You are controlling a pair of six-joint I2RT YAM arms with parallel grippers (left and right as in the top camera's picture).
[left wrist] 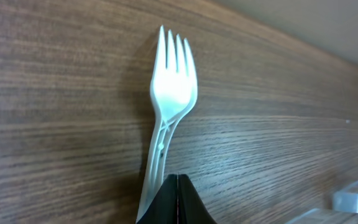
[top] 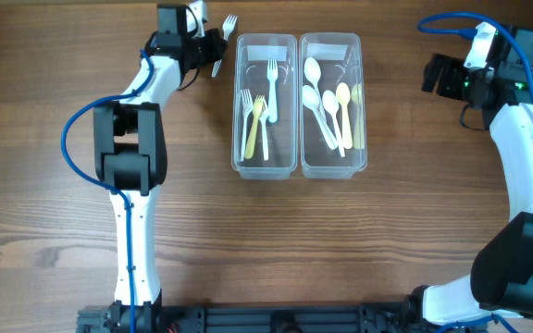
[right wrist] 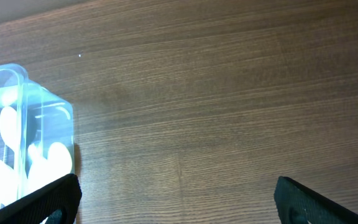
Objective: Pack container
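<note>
The clear twin container (top: 299,168) stands at the table's middle back. Its left tub holds white and yellow forks (top: 259,118). Its right tub holds white and yellow spoons (top: 329,109). A white plastic fork (top: 228,28) lies on the wood just left of the container's far corner. In the left wrist view the fork (left wrist: 171,93) points away, and its handle runs under the left side of my fingertips. My left gripper (left wrist: 178,202) is shut, with nothing between the fingers. My right gripper (right wrist: 176,199) is open and empty over bare wood, right of the container's corner (right wrist: 42,118).
The table is dark wood. The left arm (top: 132,139) stretches along the left side toward the back edge. The right arm (top: 526,157) runs along the right edge. Blue cables loop off both arms.
</note>
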